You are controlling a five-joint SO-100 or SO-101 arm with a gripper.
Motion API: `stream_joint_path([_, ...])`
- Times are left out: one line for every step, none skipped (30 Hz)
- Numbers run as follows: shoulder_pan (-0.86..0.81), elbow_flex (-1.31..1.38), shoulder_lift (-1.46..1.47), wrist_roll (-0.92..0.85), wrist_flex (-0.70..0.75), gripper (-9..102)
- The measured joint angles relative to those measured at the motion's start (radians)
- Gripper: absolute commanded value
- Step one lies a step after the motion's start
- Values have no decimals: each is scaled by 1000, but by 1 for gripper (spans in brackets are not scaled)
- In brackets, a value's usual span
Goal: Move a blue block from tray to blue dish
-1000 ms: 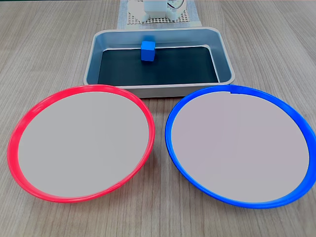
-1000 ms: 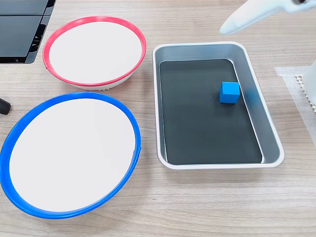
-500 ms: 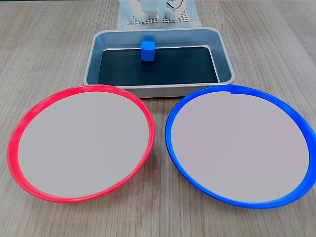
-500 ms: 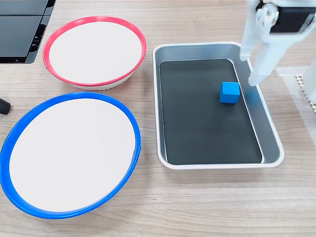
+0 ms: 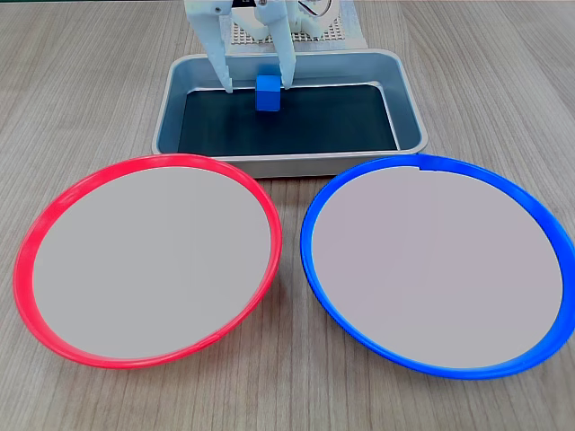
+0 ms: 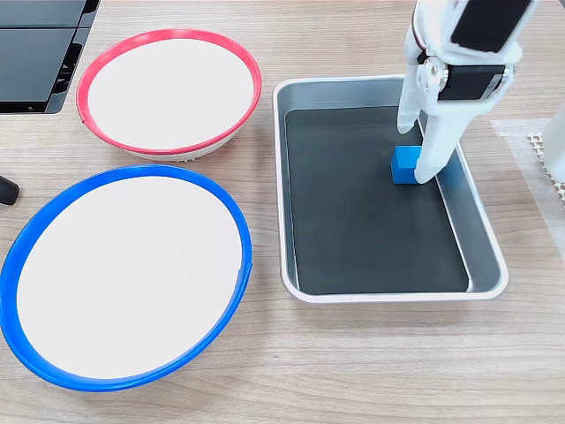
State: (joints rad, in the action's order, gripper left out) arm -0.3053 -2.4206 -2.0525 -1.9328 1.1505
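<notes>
The blue block (image 5: pixel 268 95) (image 6: pixel 403 168) rests on the dark floor of the tray (image 5: pixel 287 165) (image 6: pixel 388 296), close to its wall on the arm's side. My white gripper (image 5: pixel 259 85) (image 6: pixel 414 153) is open and lowered into the tray. Its fingers stand one on each side of the block, which sits nearer one finger (image 5: pixel 287 72). In a fixed view that finger (image 6: pixel 433 150) covers part of the block. The blue dish (image 5: pixel 307 247) (image 6: pixel 132 170) lies beside the tray with nothing inside.
A red-rimmed dish (image 5: pixel 162 160) (image 6: pixel 168 35) of equal size lies beside the blue one. A white perforated mat (image 5: pixel 334 32) (image 6: pixel 540 146) is under the arm's base. Dark equipment (image 6: pixel 35 53) sits at one table corner, with a small black object (image 6: pixel 7 190) at the edge.
The gripper has come down from above the tray's wall into the tray and now straddles the blue block. The block and both dishes have not moved.
</notes>
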Motion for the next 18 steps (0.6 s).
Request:
stream_joint_path([2, -6, 5, 0, -17, 24])
stream_joint_path([5, -14, 6, 2, -40, 21])
stream_joint_path([11, -18, 6, 8, -35, 16])
stream_joint_path([15, -25, 6, 15, -51, 11])
stream_joint_path([17, -25, 6, 23, -54, 7])
stream_joint_path([23, -26, 6, 34, -63, 3])
stream_joint_path([34, -29, 6, 48, -74, 0])
stream_joint_path([38, -32, 6, 54, -80, 0])
stream_joint_path([41, -35, 6, 64, -89, 0])
stream_joint_path([44, -37, 6, 77, -98, 0])
stream_joint_path([52, -37, 6, 89, -103, 0])
stream_joint_path([64, -37, 6, 106, -104, 0])
stream_joint_path([77, -32, 6, 135, -103, 0])
stream_joint_path([89, -18, 6, 167, -97, 0])
stream_joint_path([109, 5, 6, 206, -81, 0])
stream_joint_path([144, 52, 8, 272, -55, 0])
stream_joint_path([178, 106, 14, 345, -32, 0])
stream_joint_path([219, 184, 35, 436, 0, 0])
